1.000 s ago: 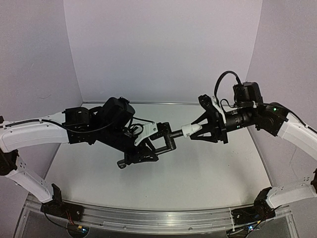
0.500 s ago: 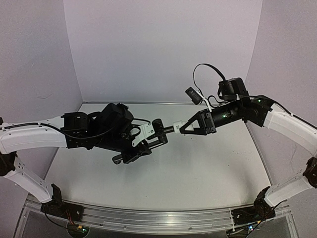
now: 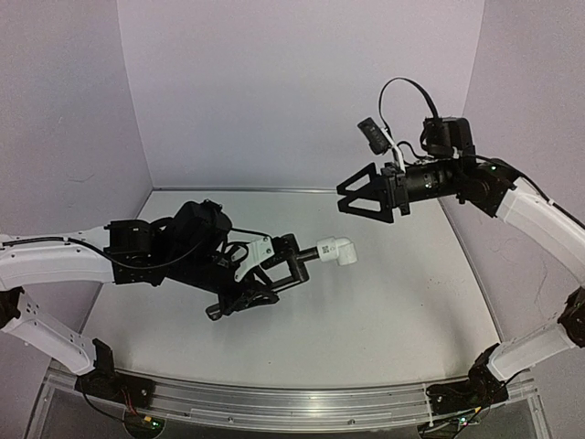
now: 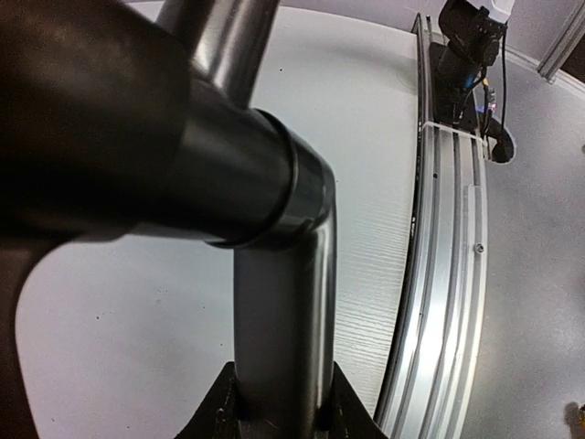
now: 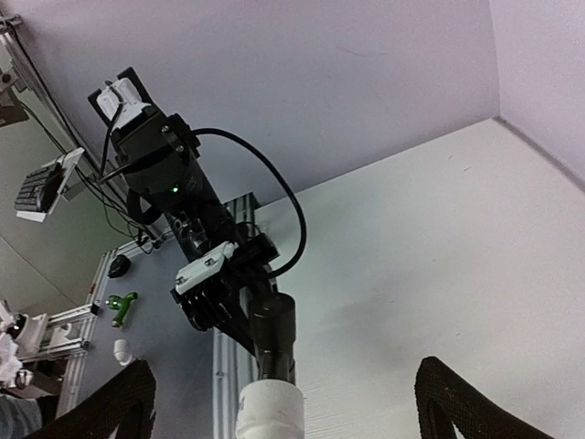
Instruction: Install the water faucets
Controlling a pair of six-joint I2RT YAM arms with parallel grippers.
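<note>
A slim black pipe (image 3: pixel 294 259) is held above the table with my left gripper (image 3: pixel 274 271) shut on it. In the left wrist view the pipe (image 4: pixel 283 311) fills the frame, pinched between the jaws at the bottom edge. A stubby white fitting (image 3: pixel 335 251) sits on the pipe's free end. My right gripper (image 3: pixel 364 198) hangs open, above and to the right of the fitting and apart from it. Its wrist view looks down on the fitting (image 5: pixel 270 407) and the pipe (image 5: pixel 274 334), between widely spread fingers (image 5: pixel 462 402).
An aluminium rail (image 3: pixel 274 402) runs along the table's near edge, and is seen also in the left wrist view (image 4: pixel 448 274). Lilac walls close the back and both sides. Beyond the rail lie a small green object (image 5: pixel 119 306) and a small white part (image 5: pixel 123 352).
The right gripper opened, let go of the white fitting and drew back up and to the right. The left arm sank slightly with the pipe, the fitting staying on its end.
</note>
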